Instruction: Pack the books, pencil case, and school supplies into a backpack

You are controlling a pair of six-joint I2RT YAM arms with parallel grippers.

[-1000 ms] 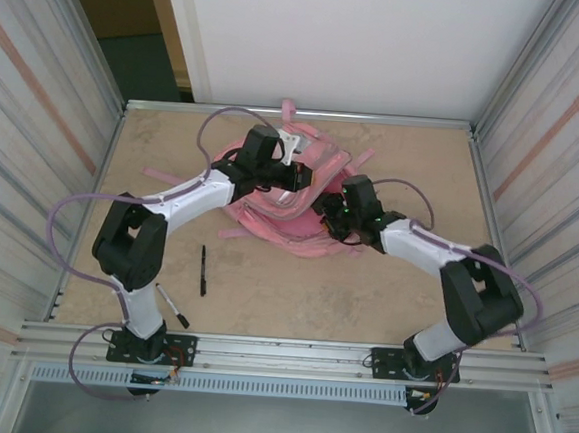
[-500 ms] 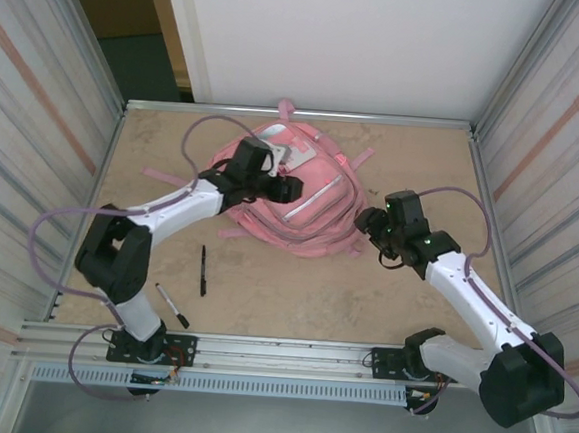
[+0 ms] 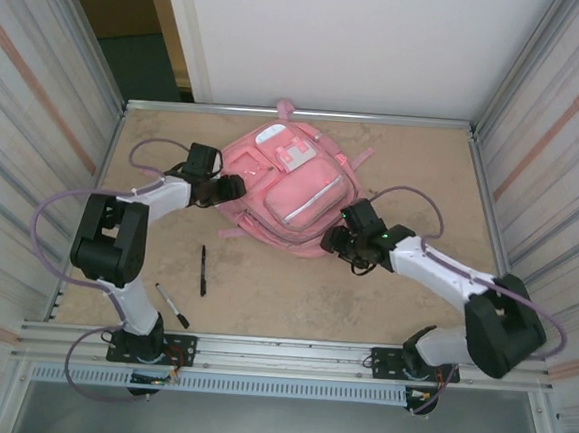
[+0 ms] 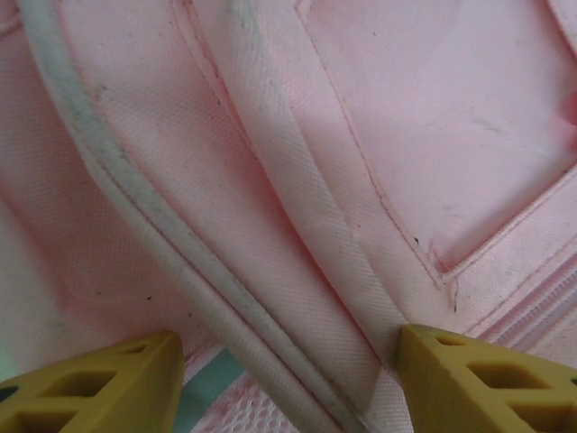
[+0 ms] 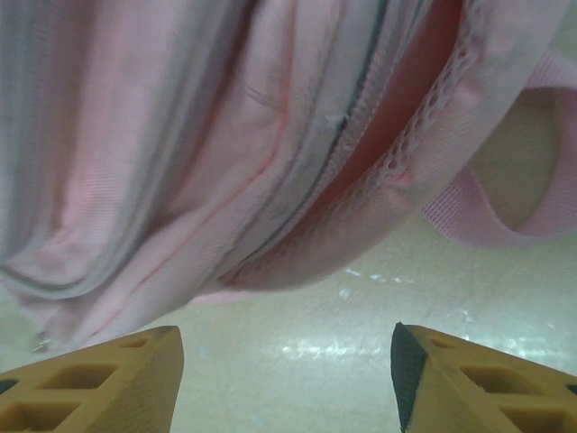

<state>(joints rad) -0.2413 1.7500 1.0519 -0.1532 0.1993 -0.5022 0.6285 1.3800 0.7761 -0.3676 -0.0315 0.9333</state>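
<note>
One backpack, now flattened, between two arms, each pair of jaws spread; two pens nearby.

Soft, even light fills the top view: the table is bright, with only faint, soft-edged shadows. The side walls splay outward toward the picture's edges. In the left wrist view the backpack weave is slightly soft. In the right wrist view its underside is shadowed grey, and small glare specks glint on the table.
</note>
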